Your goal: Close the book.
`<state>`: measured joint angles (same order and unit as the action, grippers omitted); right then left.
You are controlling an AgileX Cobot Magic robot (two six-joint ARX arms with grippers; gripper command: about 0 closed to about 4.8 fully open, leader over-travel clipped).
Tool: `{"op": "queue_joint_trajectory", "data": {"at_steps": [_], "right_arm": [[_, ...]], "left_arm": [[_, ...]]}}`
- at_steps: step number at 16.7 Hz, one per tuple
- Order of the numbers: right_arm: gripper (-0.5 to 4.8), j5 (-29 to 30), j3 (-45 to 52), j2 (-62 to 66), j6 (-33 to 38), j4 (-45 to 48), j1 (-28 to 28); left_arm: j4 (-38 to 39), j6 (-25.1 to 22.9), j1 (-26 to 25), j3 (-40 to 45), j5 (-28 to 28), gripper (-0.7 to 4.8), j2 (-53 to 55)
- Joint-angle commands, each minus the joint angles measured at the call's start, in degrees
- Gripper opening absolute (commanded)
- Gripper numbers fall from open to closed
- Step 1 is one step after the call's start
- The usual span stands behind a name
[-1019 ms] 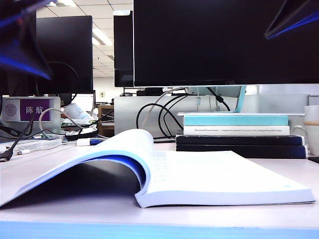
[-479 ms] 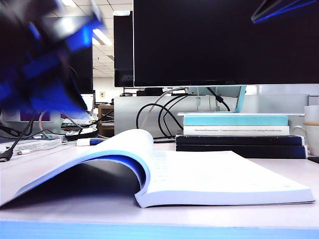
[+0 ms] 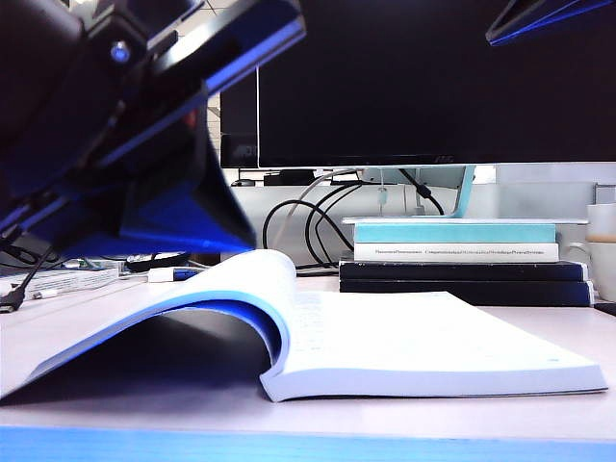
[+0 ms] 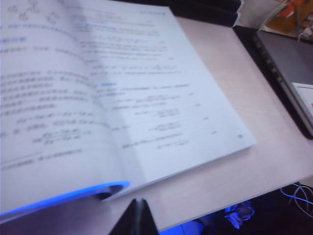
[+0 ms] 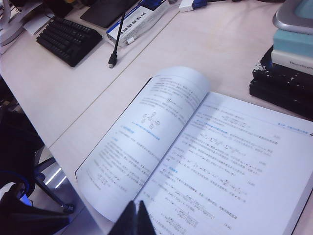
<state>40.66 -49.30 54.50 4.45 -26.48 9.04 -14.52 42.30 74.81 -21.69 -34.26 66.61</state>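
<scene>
The book (image 3: pixel 414 337) lies open on the pale desk, its right half flat and its left pages arching up over a blue cover edge. It also fills the left wrist view (image 4: pixel 161 98) and the right wrist view (image 5: pixel 205 156). My left gripper (image 3: pixel 236 245) looms large and close at the upper left, shut, its tips just above the arched left pages. In its wrist view the left gripper (image 4: pixel 139 201) hangs over bare desk by the book's front edge. My right gripper (image 3: pixel 500 34) is high at the upper right, shut, and its wrist view puts the right gripper (image 5: pixel 136 203) well above the open pages.
A stack of teal, white and dark books (image 3: pixel 462 255) sits behind the open book under a black monitor (image 3: pixel 433 77), with cables (image 3: pixel 298 226) beside it. A mug (image 3: pixel 604 252) stands far right. A keyboard (image 5: pixel 68 39) and a grey laptop (image 4: pixel 288 68) lie at the desk's sides.
My left arm has swung down and to the right into the exterior view, from a blur at the upper left to a large shape over the book's left pages. The book has not moved.
</scene>
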Motion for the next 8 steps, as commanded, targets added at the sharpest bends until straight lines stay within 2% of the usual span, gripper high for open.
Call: {"op": "queue_joint_trajectory", "data": {"at_steps": [1,5,8], "right_arm": [[-0.02,0.37,-0.24,-0.15,-0.02,0.57,0.0],[-0.02,0.39,-0.24,-0.15,-0.02,0.57,0.0],[-0.02,0.42,-0.24,-0.15,-0.02,0.52,0.0]], "left_arm": [[7.26,6.84,0.31,-0.13,-0.68,-0.05,1.2],[3.61,7.76,-0.17,-0.15,-2.38,-0.05,7.63],[2.56,9.86,-2.01,-0.15,-1.49,-0.05,11.02]]}}
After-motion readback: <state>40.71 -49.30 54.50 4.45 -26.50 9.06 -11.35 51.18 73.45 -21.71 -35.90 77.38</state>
